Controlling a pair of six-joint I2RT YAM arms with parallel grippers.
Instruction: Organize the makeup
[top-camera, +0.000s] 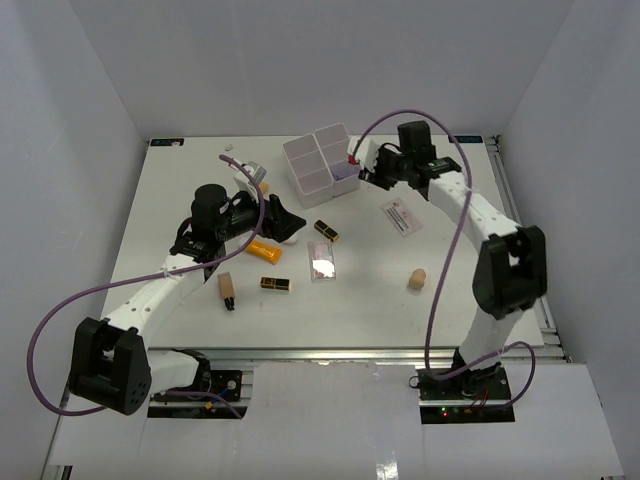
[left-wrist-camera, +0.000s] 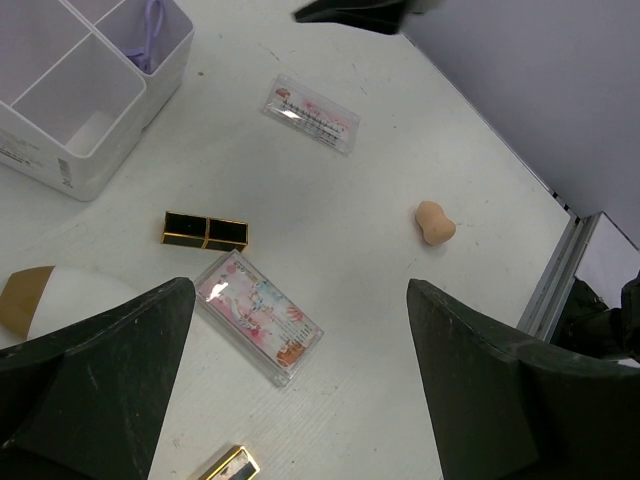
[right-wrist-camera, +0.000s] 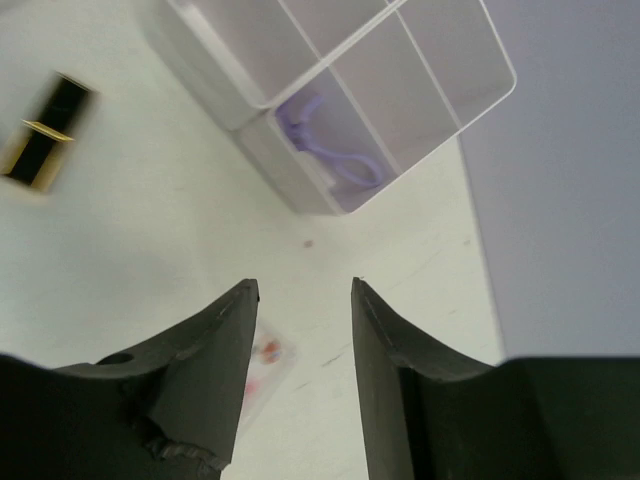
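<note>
Where the white desk fills the top view, we log two arms reaching in from the near edge. The left arm angles toward the middle; the right arm bends round to the far side.

The left fingers are spread wide with nothing between them, hanging over the desk's centre. The right fingers are parted with a clear gap, gripping nothing, just beside the white box.

That box has six compartments and sits at the far middle of the desk. A small purple item lies in the corner compartment nearest the right fingers.

The rest of the makeup is scattered loose on the desk:
- Clear pink palette, flat, centre, below the left fingers in the wrist view.
- White-red packet, flat, right of centre, near the right arm.
- Orange tube, just beside the left fingers.
- Tan bottle with dark cap, lying on its side, near-left.
- One black-gold lipstick between box and palette.
- A second lipstick near the bottle.
- Beige sponge, alone at near-right, well apart from the others.
</note>
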